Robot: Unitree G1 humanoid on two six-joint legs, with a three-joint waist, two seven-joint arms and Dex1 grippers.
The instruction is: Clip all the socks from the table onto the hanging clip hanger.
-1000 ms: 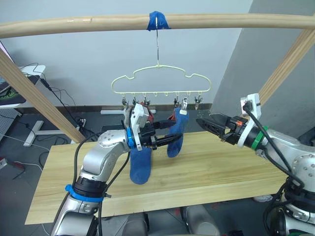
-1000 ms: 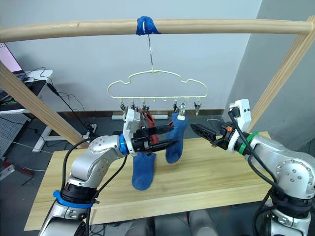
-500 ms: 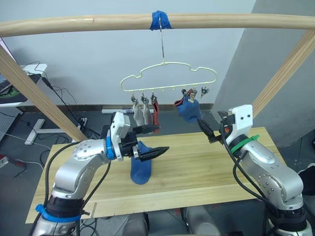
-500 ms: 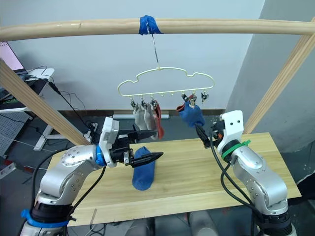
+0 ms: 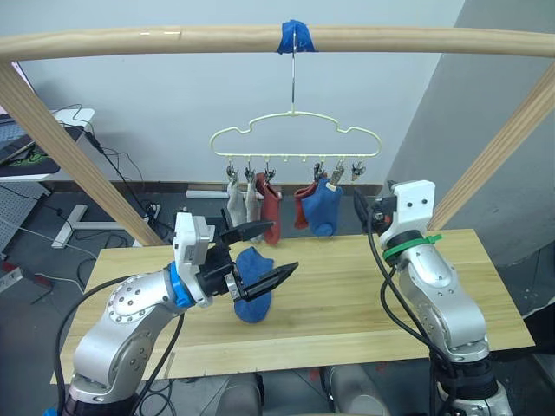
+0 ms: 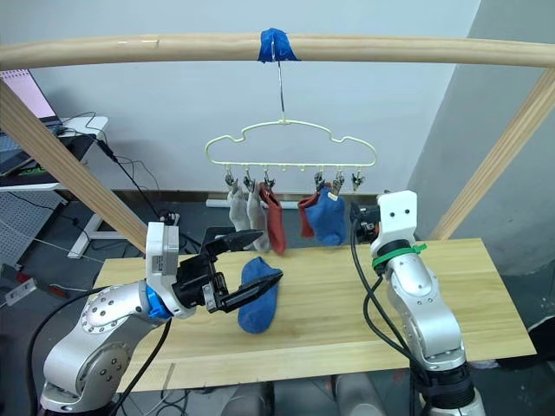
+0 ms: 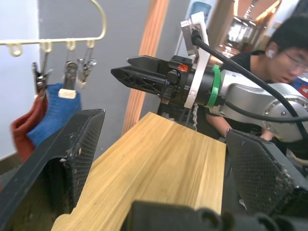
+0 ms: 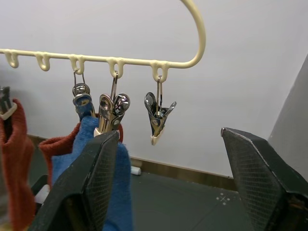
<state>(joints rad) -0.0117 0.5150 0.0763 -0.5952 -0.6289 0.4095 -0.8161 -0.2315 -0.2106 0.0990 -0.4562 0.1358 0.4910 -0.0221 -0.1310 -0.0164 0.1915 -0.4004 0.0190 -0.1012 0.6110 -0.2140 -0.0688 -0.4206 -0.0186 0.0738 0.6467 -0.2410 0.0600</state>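
The clip hanger (image 5: 295,135) hangs from a pole. On its clips are two grey socks (image 5: 241,201), two rust-red socks (image 5: 270,206) and one blue sock (image 5: 325,206). A second blue sock (image 5: 251,299) lies on the table (image 5: 364,295). My left gripper (image 5: 284,245) is open high above the table, partly hiding this sock from view, with nothing held. To the right of the hanging blue sock and level with it, my right gripper (image 8: 169,134) is open and empty. It faces the hanger's end clip (image 8: 159,113), which holds nothing.
A round wooden pole frame (image 5: 173,39) spans overhead, with slanted legs at both sides and blue tape (image 5: 295,36) at the hook. A person (image 7: 284,43) sits beyond the table's right end. Cables and a stand lie on the floor behind.
My right gripper has drawn back from the hanging blue sock, which now hangs free on its clip. The hanger has swung back level. My left gripper has risen slightly.
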